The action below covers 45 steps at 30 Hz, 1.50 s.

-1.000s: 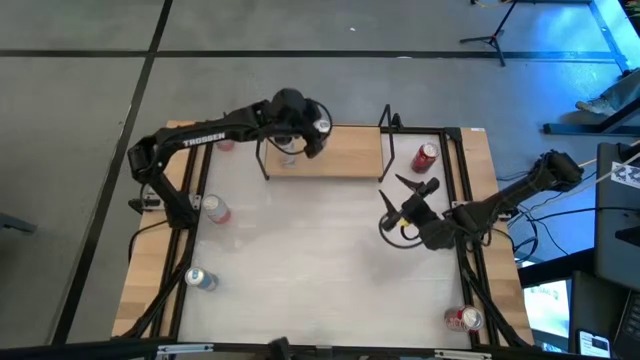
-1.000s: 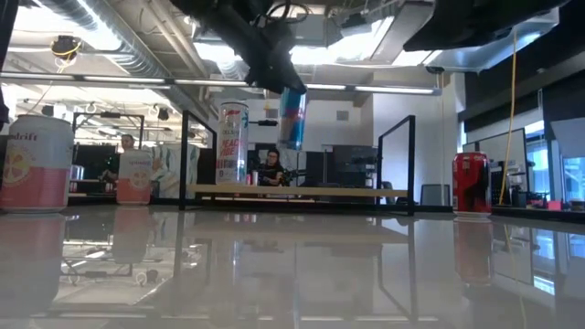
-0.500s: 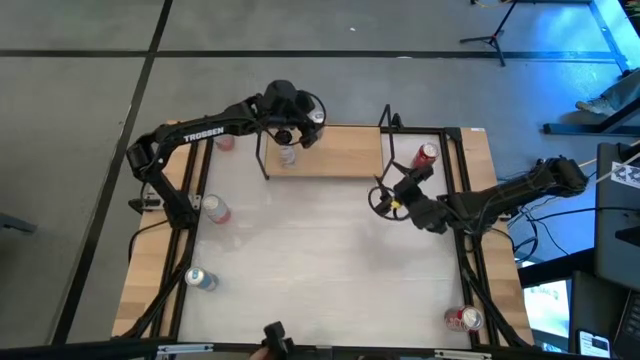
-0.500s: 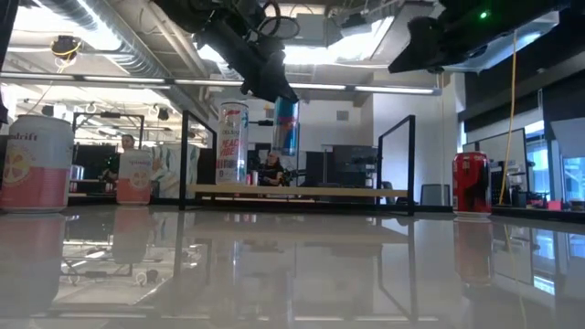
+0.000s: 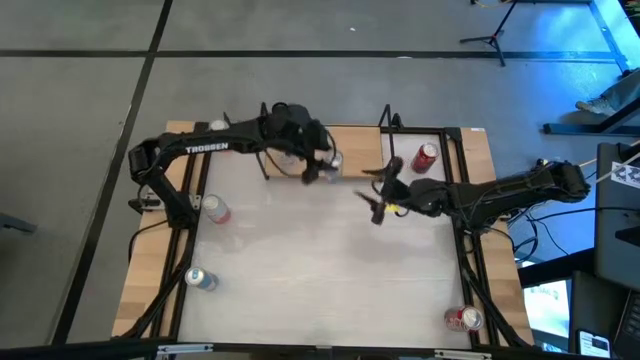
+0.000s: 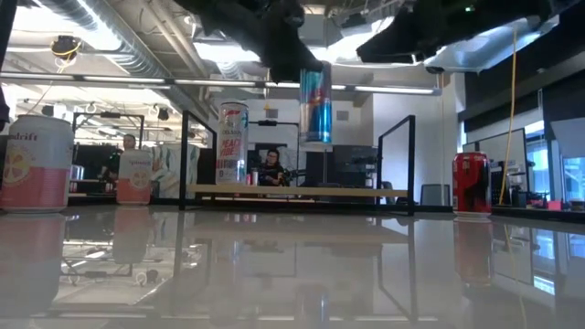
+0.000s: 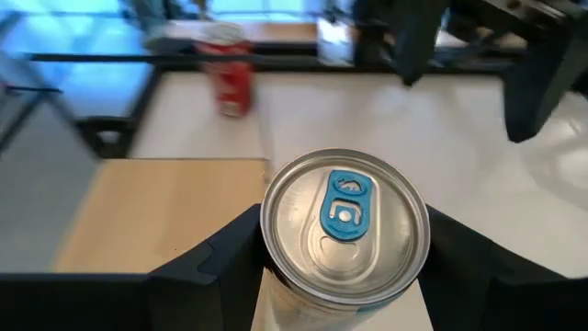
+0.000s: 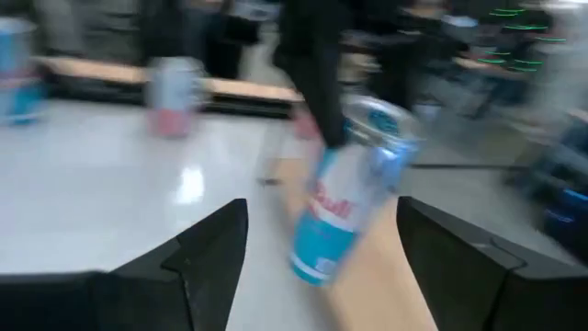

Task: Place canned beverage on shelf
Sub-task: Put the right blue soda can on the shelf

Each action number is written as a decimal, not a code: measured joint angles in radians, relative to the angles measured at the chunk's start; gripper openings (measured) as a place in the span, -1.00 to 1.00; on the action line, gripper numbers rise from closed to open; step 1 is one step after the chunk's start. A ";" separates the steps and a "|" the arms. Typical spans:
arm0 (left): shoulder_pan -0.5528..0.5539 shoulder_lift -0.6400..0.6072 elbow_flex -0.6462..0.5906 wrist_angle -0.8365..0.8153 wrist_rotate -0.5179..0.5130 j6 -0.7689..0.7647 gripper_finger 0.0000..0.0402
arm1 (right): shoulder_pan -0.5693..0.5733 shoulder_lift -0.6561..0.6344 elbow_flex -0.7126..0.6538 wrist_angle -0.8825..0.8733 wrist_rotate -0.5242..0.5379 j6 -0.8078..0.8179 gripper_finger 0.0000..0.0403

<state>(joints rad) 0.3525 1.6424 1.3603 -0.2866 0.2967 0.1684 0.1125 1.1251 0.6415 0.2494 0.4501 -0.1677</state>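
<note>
My left gripper (image 5: 322,166) is shut on a blue and silver can (image 6: 316,91), held in the air above the shelf's light-wood board (image 6: 302,192), near the board's near edge (image 5: 350,172). A tall white can (image 6: 232,142) stands upright on the board. My right gripper (image 5: 376,197) is open and empty above the table, just off the shelf's right end, its fingers pointing toward the held can (image 8: 342,207). My left gripper pinches the can's side wall just below its top rim (image 7: 276,276) between its two fingers (image 7: 216,271), one on each side. The fingers come from above. The can hangs upright below them, top up, clear of the board.
A red can (image 5: 425,157) stands right of the shelf's black end post (image 6: 409,164). Pink cans (image 6: 35,163) (image 6: 134,176) stand at the table's left. More cans stand at the near left (image 5: 200,279) and near right (image 5: 463,318). People sit in the room behind.
My left gripper has gone toward the table's right and near edges with the blue can, which has turned from tilted to upright. My right gripper has gone toward the table's left and far edges, closer to the shelf's right end.
</note>
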 joint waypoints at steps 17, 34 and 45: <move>-0.330 0.003 -0.368 0.386 -0.321 -0.189 0.05 | 0.012 0.217 -0.094 0.170 -0.175 0.167 0.39; -0.390 0.012 -0.463 0.509 -0.354 -0.264 0.25 | 0.012 0.353 -0.095 0.335 -0.287 0.189 0.39; -0.412 -0.035 -0.444 0.460 -0.332 -0.247 0.50 | 0.011 0.353 -0.095 0.355 -0.286 0.230 0.39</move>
<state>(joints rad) -0.0595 1.6070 0.9158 0.1737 -0.0353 -0.0791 0.1238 1.4780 0.5461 0.6044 0.1640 0.0619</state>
